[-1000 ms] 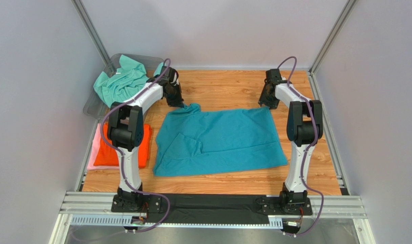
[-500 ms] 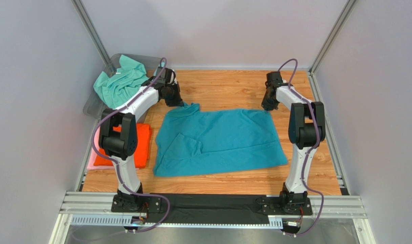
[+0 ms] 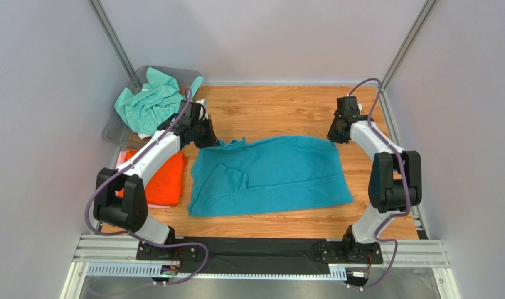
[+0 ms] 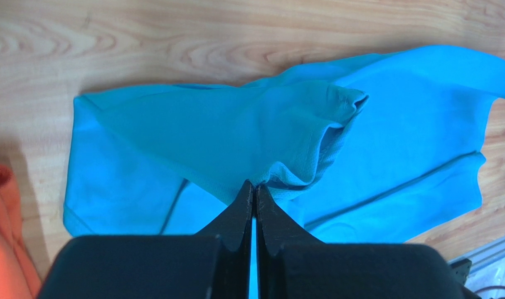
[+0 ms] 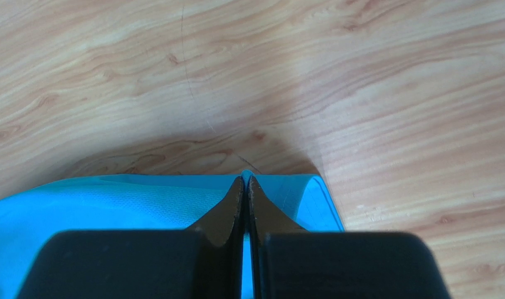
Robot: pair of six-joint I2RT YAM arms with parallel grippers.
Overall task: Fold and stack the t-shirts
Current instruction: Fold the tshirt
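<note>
Both arms had swung out to the sides since the earlier frame, and their elbows now stuck out wider. Back then the right gripper (image 3: 334, 136) had its fingers apart. Now they were pressed together on the far right corner of the teal-blue shirt (image 3: 273, 171). In the right wrist view the tips of the right gripper (image 5: 245, 179) sat right on the shirt's far edge, with blue cloth (image 5: 130, 218) on both sides of them.

The left gripper (image 3: 216, 142) had moved a little nearer and was clamped on the far left corner of the same shirt. In the left wrist view the left gripper (image 4: 253, 185) pinched a bunched-up bit of cloth, and that bit of the teal-blue shirt (image 4: 236, 124) was lifted and folded over itself.

The rest of the shirt lay spread out flat in the middle of the wooden table (image 3: 280, 106), with one sleeve folded in on the left.

An orange shirt (image 3: 166, 177) lay folded just left of the blue one, partly under the left arm. A mint-green shirt (image 3: 147, 103) sat crumpled in the clear grey bin (image 3: 173, 70) at the far left corner.
</note>
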